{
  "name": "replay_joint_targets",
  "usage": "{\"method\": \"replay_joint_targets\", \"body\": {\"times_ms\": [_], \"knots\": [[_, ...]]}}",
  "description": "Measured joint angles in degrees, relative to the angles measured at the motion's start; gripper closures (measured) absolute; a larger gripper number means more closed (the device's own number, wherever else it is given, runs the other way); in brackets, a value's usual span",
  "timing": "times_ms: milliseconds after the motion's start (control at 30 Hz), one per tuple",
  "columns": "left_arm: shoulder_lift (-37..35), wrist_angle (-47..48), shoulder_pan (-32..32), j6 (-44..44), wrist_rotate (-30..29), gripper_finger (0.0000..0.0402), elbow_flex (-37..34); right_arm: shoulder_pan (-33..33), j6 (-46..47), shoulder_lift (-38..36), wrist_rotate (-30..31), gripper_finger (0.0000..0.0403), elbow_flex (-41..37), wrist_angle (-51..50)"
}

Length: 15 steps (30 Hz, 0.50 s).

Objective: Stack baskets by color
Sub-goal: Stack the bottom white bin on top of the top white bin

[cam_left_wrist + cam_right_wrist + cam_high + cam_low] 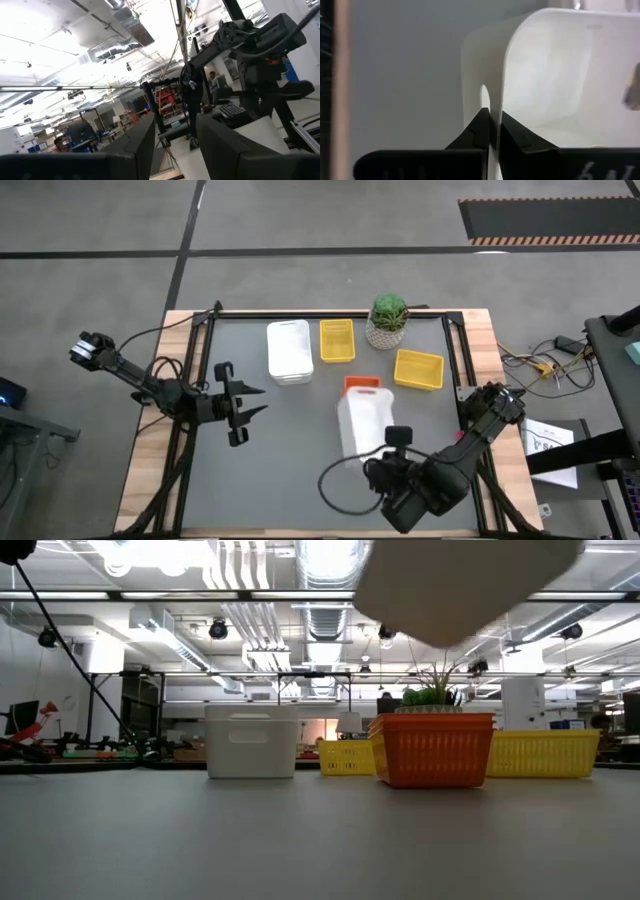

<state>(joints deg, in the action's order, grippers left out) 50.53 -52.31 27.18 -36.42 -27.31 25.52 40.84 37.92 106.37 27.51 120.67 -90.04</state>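
Observation:
My right gripper (378, 460) is shut on a white basket (365, 420), which hangs high above the table and fills the top of the low view as the white basket (460, 585). An orange basket (362, 384) rests on the table just beyond it, partly hidden under it. A second white basket (290, 350) and two yellow baskets (337, 340) (418, 368) rest on their bottoms farther back. My left gripper (245, 402) hovers open at the table's left with nothing between its fingers. My right gripper pinches the white basket's end wall (495, 117) at its rim, beside the handle slot (485, 95). One finger (517, 134) is inside the basket and the other (477, 131) outside. The fingers slant down from the table's near side. The basket is lifted clear and tilted.
A green plant in a white pot (388, 320) stands at the far edge between the yellow baskets. A black frame rail (300, 313) runs along the far edge. Bare grey table surface (290, 470) lies at the near left.

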Motion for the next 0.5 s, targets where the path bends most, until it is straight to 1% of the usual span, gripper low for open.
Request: {"method": "replay_joint_targets", "body": {"times_ms": [67,167,267,400,500], "knots": [[-0.22,0.18,-0.02,-0.28,-0.01,0.0274,-0.02,-0.31,-2.87,0.22,2.39,0.0394,-0.35,-0.06],[-0.95,0.22,-0.04,-1.89,-0.11,0.0274,-0.02,-3.14,-5.96,0.32,2.47,0.0394,-0.95,0.23],[-2.53,0.22,-0.04,-4.41,-1.44,0.0274,-0.06,-7.07,-9.67,0.53,2.54,0.0394,-1.17,0.37],[-6.46,-0.07,-0.04,-7.01,-3.59,0.0274,-0.07,-12.61,-18.31,0.57,2.69,0.0394,-1.15,1.32],[-9.49,0.00,-0.04,-7.42,-6.36,0.0274,-0.67,-17.73,-25.47,0.57,2.59,0.0394,-1.15,5.91]]}}
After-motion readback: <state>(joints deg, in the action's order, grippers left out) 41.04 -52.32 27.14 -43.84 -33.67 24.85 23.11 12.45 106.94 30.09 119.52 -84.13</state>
